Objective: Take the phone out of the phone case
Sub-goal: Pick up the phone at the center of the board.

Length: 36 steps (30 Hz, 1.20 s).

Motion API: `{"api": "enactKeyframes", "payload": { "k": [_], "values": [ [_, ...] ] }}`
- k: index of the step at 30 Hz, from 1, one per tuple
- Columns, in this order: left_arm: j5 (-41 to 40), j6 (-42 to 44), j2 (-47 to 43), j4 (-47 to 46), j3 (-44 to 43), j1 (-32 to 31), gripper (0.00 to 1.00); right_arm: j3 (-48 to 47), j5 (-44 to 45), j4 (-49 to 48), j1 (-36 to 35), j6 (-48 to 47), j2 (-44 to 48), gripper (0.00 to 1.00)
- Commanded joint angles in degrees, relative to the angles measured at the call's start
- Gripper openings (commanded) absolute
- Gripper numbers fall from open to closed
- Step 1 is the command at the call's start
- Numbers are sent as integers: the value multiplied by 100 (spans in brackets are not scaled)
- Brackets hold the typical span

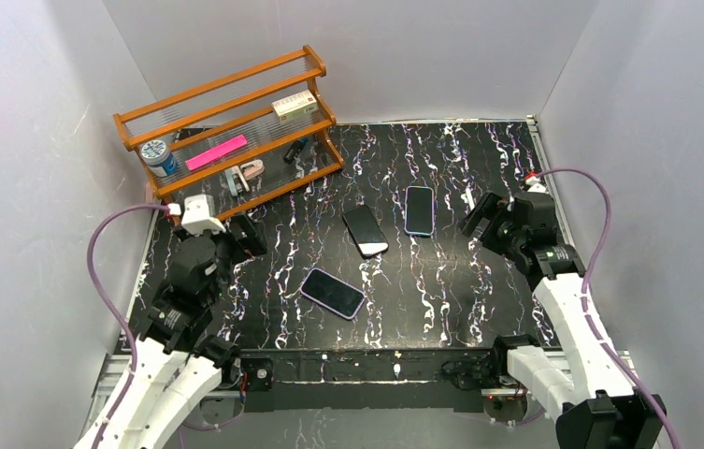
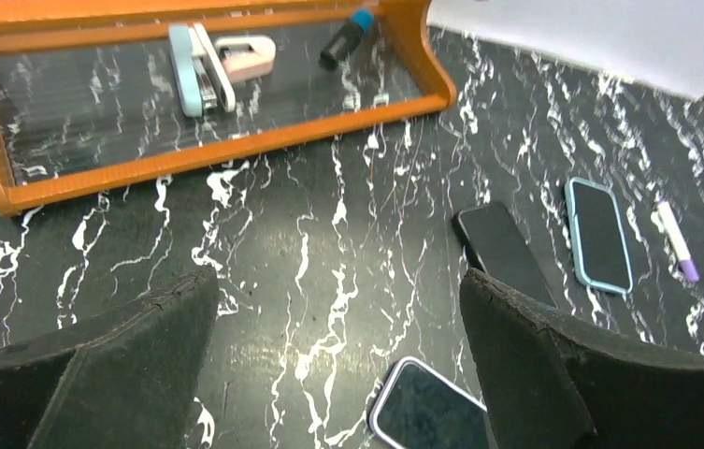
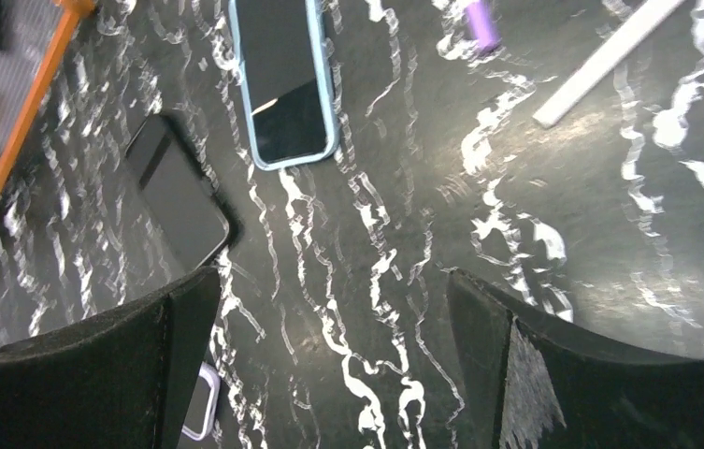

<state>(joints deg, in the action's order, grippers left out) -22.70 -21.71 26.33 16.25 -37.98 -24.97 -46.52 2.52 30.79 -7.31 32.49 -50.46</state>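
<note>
With the left gripper (image 2: 337, 301) and right gripper (image 3: 331, 301) both spread wide and empty, the blue-cased phone (image 1: 419, 210) lies on the table (image 1: 465, 285) between them, beside a black phone (image 1: 365, 230), while a lilac-cased phone (image 2: 427, 412) is half cut off in the left wrist view.

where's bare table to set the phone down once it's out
Bare black marbled tabletop lies front right, between the lilac-edged phone and the right arm, and along the back right behind the light-blue-cased phone. Crowded: the middle, where the black phone lies between those two, and back left by the orange wooden rack.
</note>
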Motion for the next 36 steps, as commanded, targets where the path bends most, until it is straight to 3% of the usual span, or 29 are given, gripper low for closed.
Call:
{"api": "enactKeyframes", "payload": {
  "k": [1, 6, 11, 17, 25, 36],
  "values": [
    [321, -37, 482, 610, -535, 10, 98, 664, -1676, -744, -28, 28, 323, 99],
    [552, 171, 710, 721, -473, 10, 98, 820, -2429, -1121, -223, -485, -9, 99],
    [692, 210, 974, 669, -374, 10, 98, 883, -2462, -1485, -1180, -735, -399, 99],
    [721, 242, 1176, 767, -385, 18, 98, 772, -2008, -1990, -2575, -872, -1385, 99],
    [807, 242, 1142, 828, -335, 151, 98, -89, -1491, -1992, -4052, -1633, -3024, 99],
    [776, 272, 1044, 845, -302, 224, 98, -1423, -805, -1582, -5077, -2337, -4868, 99]
  ]
}}
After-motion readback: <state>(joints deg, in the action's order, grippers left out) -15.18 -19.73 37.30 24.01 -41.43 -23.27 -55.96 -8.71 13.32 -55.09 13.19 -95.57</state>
